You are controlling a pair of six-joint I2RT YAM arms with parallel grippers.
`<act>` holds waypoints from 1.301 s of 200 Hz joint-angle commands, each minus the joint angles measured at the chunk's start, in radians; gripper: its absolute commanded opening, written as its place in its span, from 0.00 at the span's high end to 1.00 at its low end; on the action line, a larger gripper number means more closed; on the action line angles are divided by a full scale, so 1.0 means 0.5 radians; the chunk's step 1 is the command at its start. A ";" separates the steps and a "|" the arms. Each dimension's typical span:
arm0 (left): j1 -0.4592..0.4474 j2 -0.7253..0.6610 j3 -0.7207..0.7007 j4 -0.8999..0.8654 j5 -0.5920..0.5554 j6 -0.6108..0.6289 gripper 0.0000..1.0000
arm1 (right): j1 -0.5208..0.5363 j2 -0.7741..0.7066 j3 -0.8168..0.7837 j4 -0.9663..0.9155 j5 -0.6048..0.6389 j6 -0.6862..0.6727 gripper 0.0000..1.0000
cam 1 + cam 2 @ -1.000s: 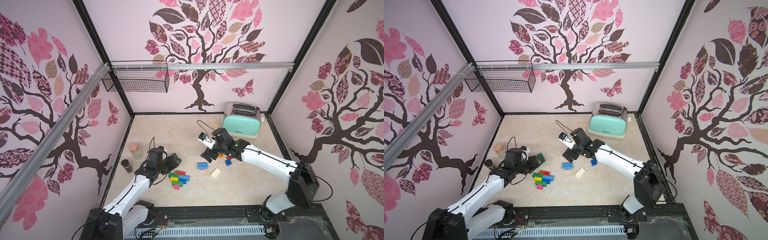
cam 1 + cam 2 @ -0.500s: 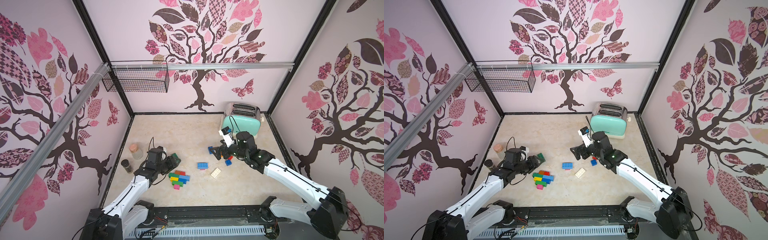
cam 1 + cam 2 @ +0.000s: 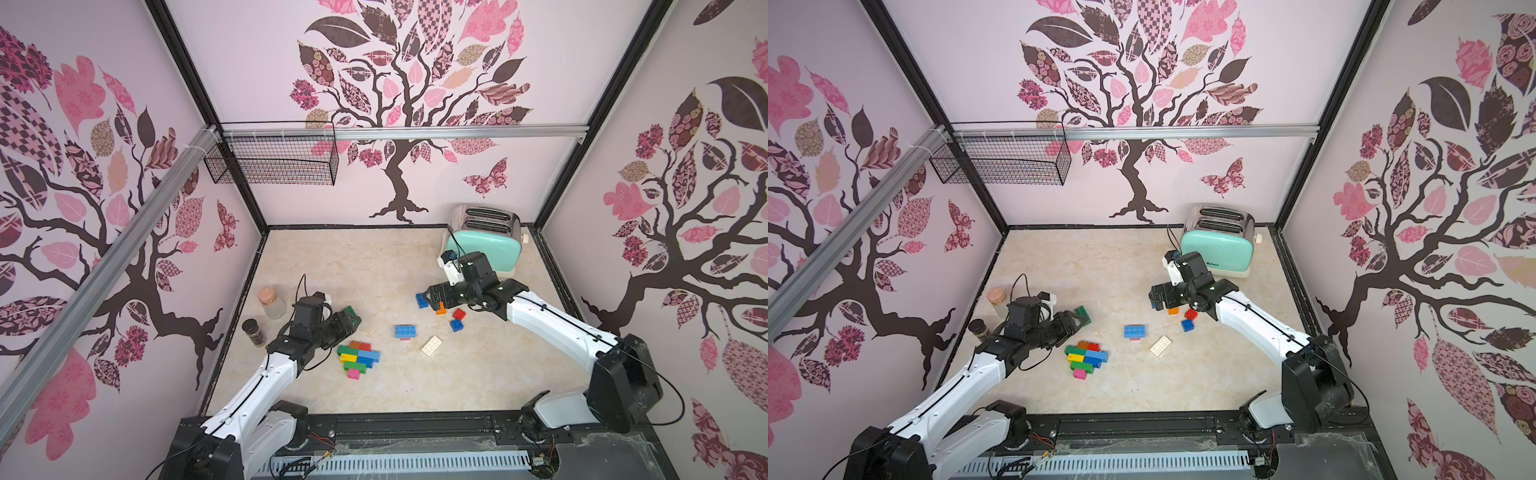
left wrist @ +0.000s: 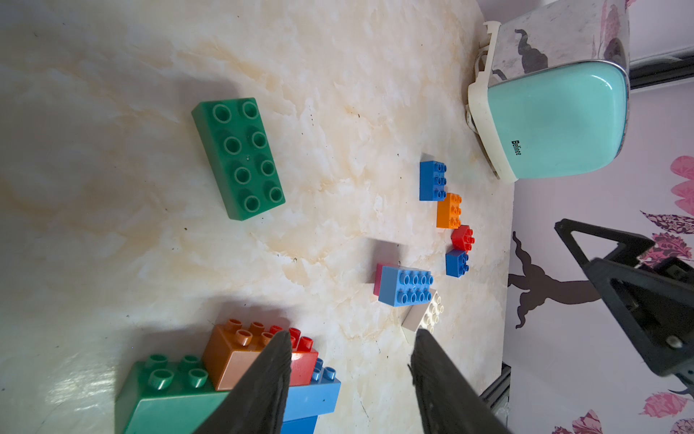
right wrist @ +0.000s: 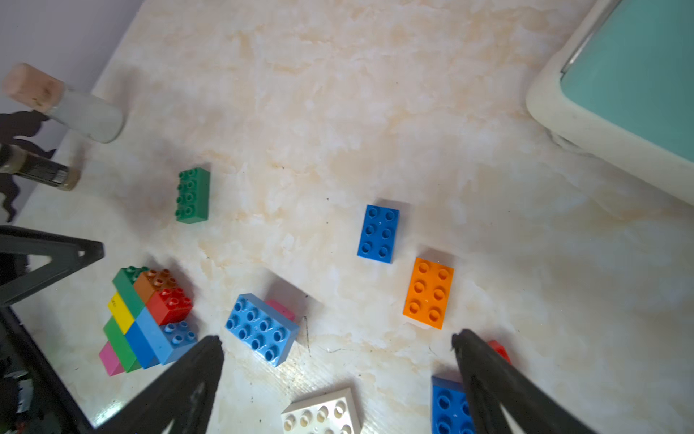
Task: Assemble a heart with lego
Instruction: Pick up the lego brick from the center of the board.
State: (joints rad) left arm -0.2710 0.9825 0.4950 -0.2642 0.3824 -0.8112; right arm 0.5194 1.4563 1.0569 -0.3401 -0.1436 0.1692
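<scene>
Showing a half-built heart: we see a flat cluster of joined bricks [image 3: 358, 357], green, yellow, blue, brown, red and pink, lying toward the front of the marble table [image 3: 374, 257]. The left gripper [image 4: 351, 336] hovers just beside it, jaws parted with nothing between them. A loose green oblong brick [image 4: 238, 158] lies close by. The right gripper [image 5: 338, 340] hangs over the loose bricks near the toaster [image 3: 486, 245], jaws spread wide and empty, with a blue brick [image 5: 378, 233] and an orange brick [image 5: 428, 293] just ahead of it.

We judge the step in hand to be fetching the next piece. The next move calls for lowering squarely over one brick without nudging its close-set neighbours. A white brick and a light-blue one on a pink one lie between the loose bricks and the cluster. The toaster crowds the far right corner, and two jars [image 3: 272, 303] stand along the left edge.
</scene>
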 commanded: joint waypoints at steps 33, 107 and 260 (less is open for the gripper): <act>0.013 0.032 -0.011 0.018 -0.016 0.032 0.45 | -0.004 0.423 0.300 -0.408 0.443 -0.023 0.11; 0.015 0.077 -0.014 0.039 -0.003 0.035 0.45 | -0.006 0.780 0.473 -0.431 0.523 -0.073 0.32; 0.017 0.139 0.001 0.065 0.024 0.039 0.45 | -0.008 1.043 0.635 -0.492 0.505 -0.151 0.59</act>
State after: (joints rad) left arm -0.2680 1.0405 0.4950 -0.2550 0.3862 -0.8101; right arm 0.5194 1.9659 1.3418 -0.5529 0.1017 0.1055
